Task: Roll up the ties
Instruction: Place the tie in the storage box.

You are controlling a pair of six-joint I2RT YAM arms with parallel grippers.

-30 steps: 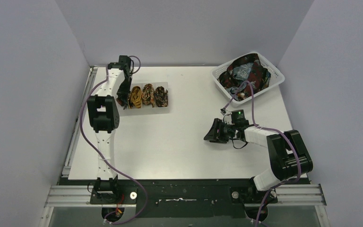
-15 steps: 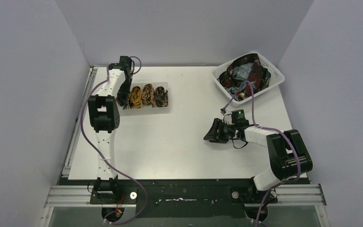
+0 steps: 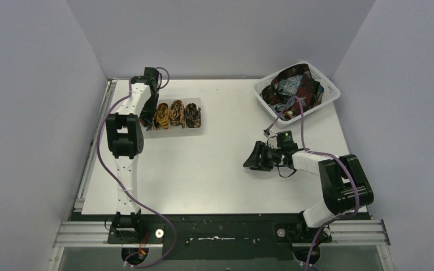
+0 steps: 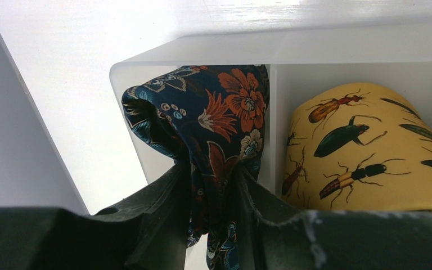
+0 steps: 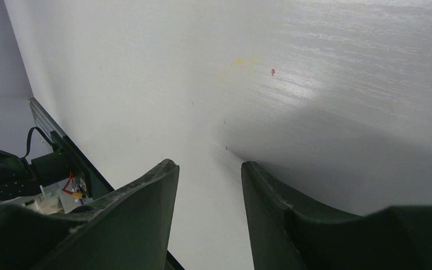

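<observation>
Left gripper (image 4: 212, 174) barely shifted — pinching navy floral tie (image 4: 225, 107) inside tray (image 4: 202, 48).

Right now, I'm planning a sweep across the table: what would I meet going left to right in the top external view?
Left tool, holding the navy floral tie → mustard coil → brown coil → dark coil → right tool, open → white basket of loose ties.

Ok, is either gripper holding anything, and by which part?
Left gripper pinches the navy tie by a bunched fold at its near edge. Right gripper is open, holding nothing.
</observation>
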